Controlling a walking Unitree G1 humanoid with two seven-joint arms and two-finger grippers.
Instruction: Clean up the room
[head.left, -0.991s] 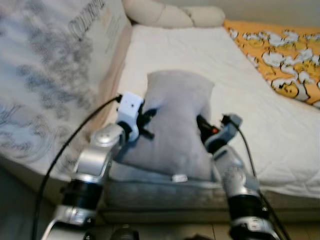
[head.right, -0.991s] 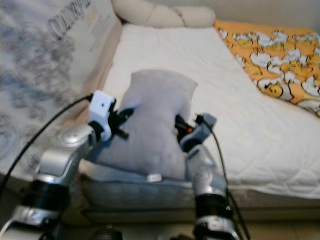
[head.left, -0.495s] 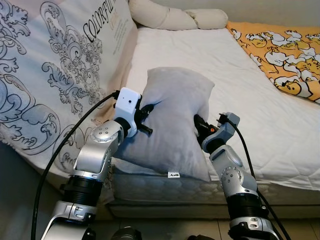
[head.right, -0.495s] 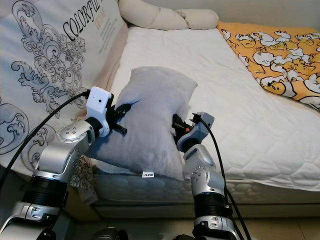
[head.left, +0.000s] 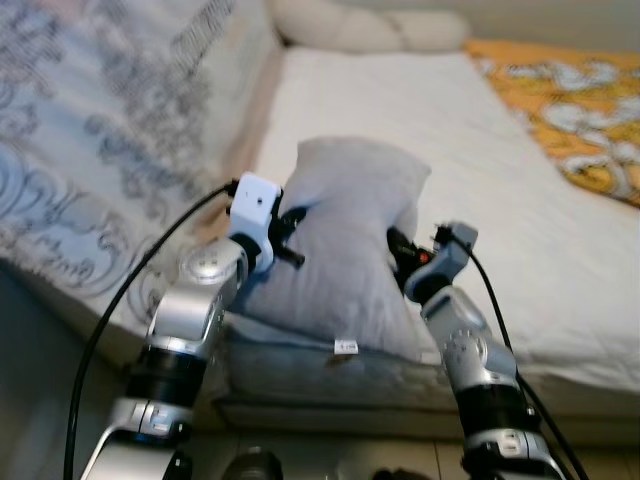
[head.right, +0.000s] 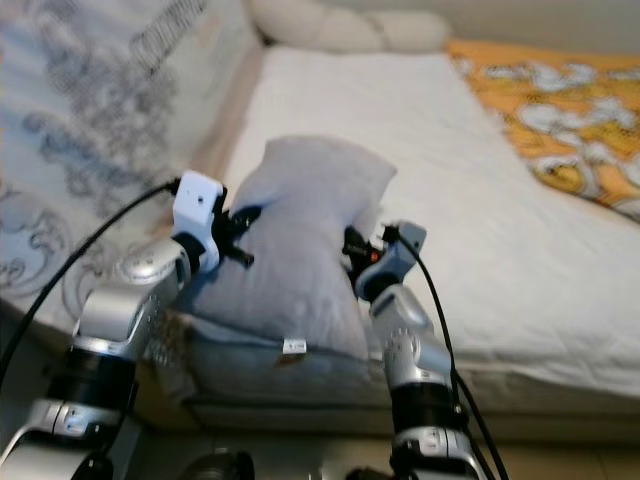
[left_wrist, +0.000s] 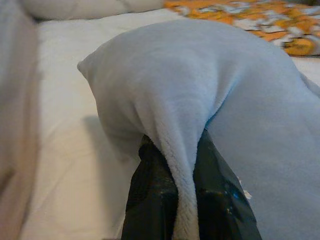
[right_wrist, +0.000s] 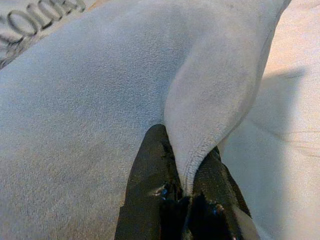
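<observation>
A grey fleece pillow is held up over the near edge of a bed with a white mattress. My left gripper is shut on a fold of the pillow's left side; its black fingers pinch the seam. On the right side, my right gripper is shut on another fold, with its fingers clamped on the hem. A small white label hangs at the pillow's lower edge.
A patterned grey-and-white cover drapes along the bed's left side. Cream pillows lie at the head of the bed. An orange printed blanket covers the far right. Floor shows below the bed's near edge.
The head camera has shifted and the picture is blurred. Both grippers still hold the pillow in about the same place over the bed's edge.
</observation>
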